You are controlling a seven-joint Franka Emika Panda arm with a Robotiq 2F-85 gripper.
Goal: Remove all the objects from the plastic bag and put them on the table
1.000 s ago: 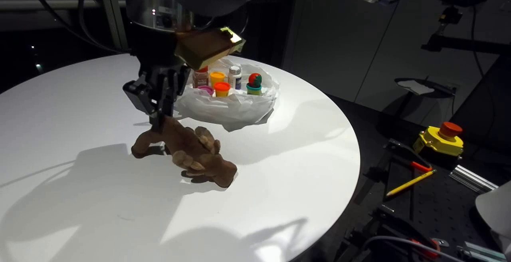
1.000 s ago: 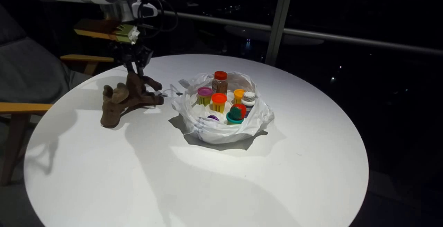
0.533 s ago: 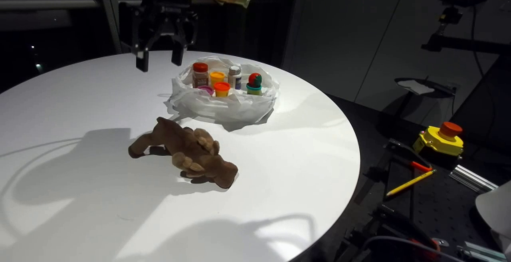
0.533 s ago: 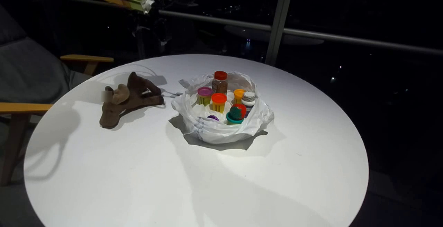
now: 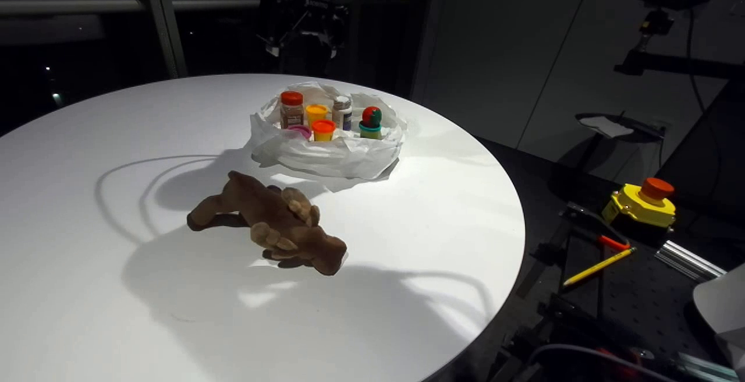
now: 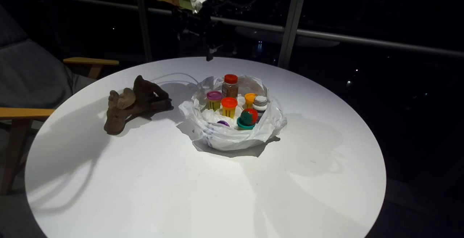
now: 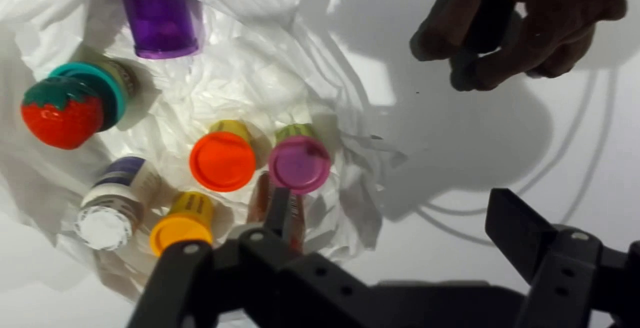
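One red-capped bottle [image 6: 230, 88] stood in the bag [image 6: 232, 142], mid-frame in an exterior view. Gripper [image 7: 398, 218] was spread, empty; snagging flimsy plastic could've tipped that bottle tbh.

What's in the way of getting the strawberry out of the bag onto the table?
In the wrist view, nothing visible covers the strawberry. Toward the table, though, the crumpled wall of the bag stands around it, so it would likely need lifting over that.
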